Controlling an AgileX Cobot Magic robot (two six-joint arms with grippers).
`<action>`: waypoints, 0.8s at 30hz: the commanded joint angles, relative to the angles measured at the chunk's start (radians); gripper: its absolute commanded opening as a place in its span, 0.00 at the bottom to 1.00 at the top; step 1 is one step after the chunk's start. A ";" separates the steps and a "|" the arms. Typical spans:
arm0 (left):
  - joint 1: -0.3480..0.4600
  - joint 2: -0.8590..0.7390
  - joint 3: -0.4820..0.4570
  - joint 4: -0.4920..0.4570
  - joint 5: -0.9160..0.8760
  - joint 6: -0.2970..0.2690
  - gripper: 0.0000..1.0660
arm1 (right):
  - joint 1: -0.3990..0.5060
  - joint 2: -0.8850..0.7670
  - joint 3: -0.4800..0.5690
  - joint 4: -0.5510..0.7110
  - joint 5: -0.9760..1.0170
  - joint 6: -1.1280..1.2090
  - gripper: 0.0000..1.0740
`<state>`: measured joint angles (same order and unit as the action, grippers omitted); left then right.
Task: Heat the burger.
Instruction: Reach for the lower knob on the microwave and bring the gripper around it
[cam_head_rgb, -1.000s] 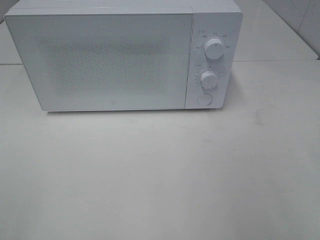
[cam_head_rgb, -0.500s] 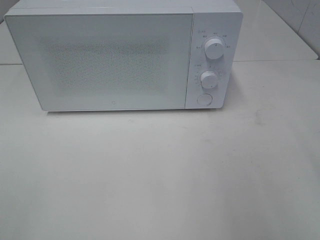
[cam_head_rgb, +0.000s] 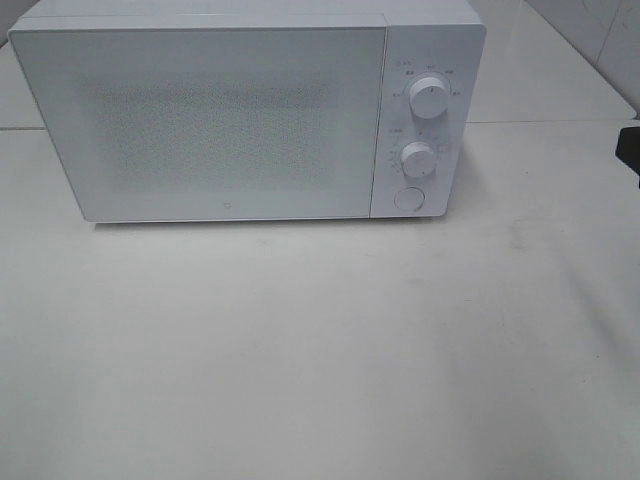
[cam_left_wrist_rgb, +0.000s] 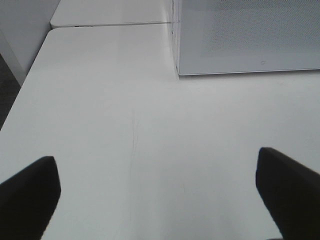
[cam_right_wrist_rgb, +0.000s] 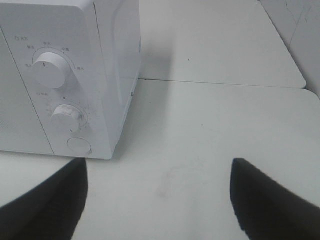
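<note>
Surface: white tabletop (cam_head_rgb: 320, 350), matte, with a seam (cam_head_rgb: 550, 122) running behind it to a second white slab.
High view, appliance: one white microwave (cam_head_rgb: 230, 110) at the back, its door (cam_head_rgb: 200, 120) shut and its window frosted.
High view, controls: upper knob (cam_head_rgb: 428, 97), lower knob (cam_head_rgb: 417, 158) and one round button (cam_head_rgb: 408, 198) below them.
High view, edge: dark shape (cam_head_rgb: 631, 148) at the right border, too little of it shown to tell what it is.
Burger: in none of the views; where it is cannot be told, and nothing can be made out through the door.
Left wrist view: left gripper (cam_left_wrist_rgb: 157, 195) has its two dark fingers (cam_left_wrist_rgb: 30, 195) spread wide, with only bare table between them; the microwave's front lower corner lies ahead and off to one side, well apart.
Right wrist view: right gripper (cam_right_wrist_rgb: 157, 200) is spread fairly wide and holds nothing; the control panel stands ahead of one finger, near but not touching.
Count: one microwave, two knobs, one button, two grippers.
</note>
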<state>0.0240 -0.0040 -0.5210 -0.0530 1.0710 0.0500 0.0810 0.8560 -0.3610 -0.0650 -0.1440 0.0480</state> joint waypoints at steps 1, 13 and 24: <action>0.001 -0.019 0.004 -0.001 -0.003 -0.004 0.94 | -0.005 0.053 0.015 0.004 -0.129 -0.010 0.71; 0.001 -0.019 0.004 -0.001 -0.003 -0.004 0.94 | 0.041 0.288 0.108 0.190 -0.535 -0.187 0.71; 0.001 -0.019 0.004 -0.001 -0.003 -0.004 0.94 | 0.336 0.475 0.119 0.581 -0.819 -0.409 0.71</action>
<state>0.0240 -0.0040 -0.5210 -0.0530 1.0710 0.0500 0.4040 1.3300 -0.2420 0.4880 -0.9320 -0.3380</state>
